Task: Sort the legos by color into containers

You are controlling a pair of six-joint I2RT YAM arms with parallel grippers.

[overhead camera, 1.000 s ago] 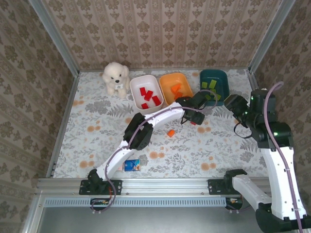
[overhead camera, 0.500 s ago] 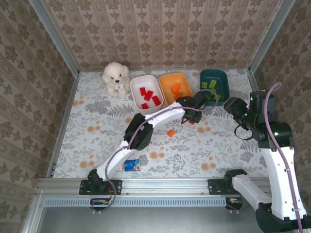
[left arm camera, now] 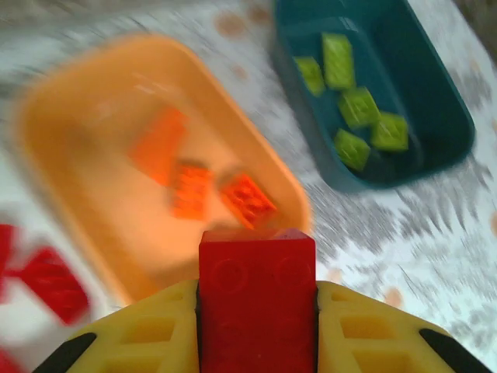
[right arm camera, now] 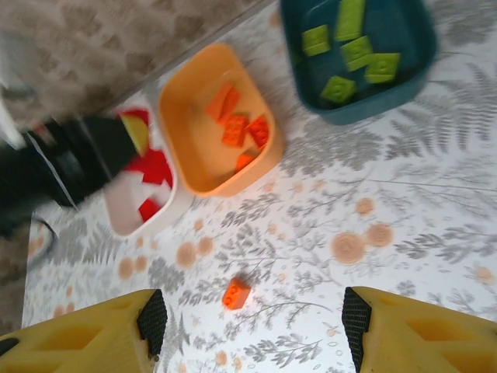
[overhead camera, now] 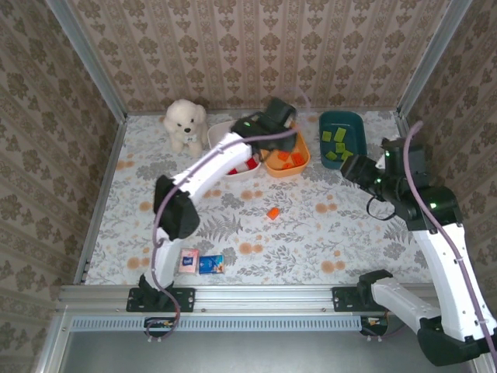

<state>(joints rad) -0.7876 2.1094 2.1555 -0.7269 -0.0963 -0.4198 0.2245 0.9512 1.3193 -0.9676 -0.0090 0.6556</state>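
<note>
My left gripper (left arm camera: 257,311) is shut on a red lego (left arm camera: 257,287), upright between the yellow fingers. In the top view this gripper (overhead camera: 272,123) hangs above the back of the white tray (overhead camera: 218,132) and the orange tray (overhead camera: 305,155). The orange tray (left arm camera: 70,140) holds several orange legos (left arm camera: 190,190); the dark teal tray (left arm camera: 435,101) holds several lime green legos (left arm camera: 359,107). Red legos (right arm camera: 155,167) lie in the white tray (right arm camera: 128,214). One orange lego (right arm camera: 235,293) lies loose on the table (overhead camera: 273,212). My right gripper (right arm camera: 252,326) is open above it, seen from above (overhead camera: 351,166).
A white plush dog (overhead camera: 185,124) sits left of the white tray. A pink packet (overhead camera: 189,261) and a blue packet (overhead camera: 210,264) lie near the front edge. Patterned walls enclose the table on three sides.
The left arm has lifted off the table in front of the teal tray and swung back-left over the trays, carrying the red lego. The right gripper has shifted slightly left.
</note>
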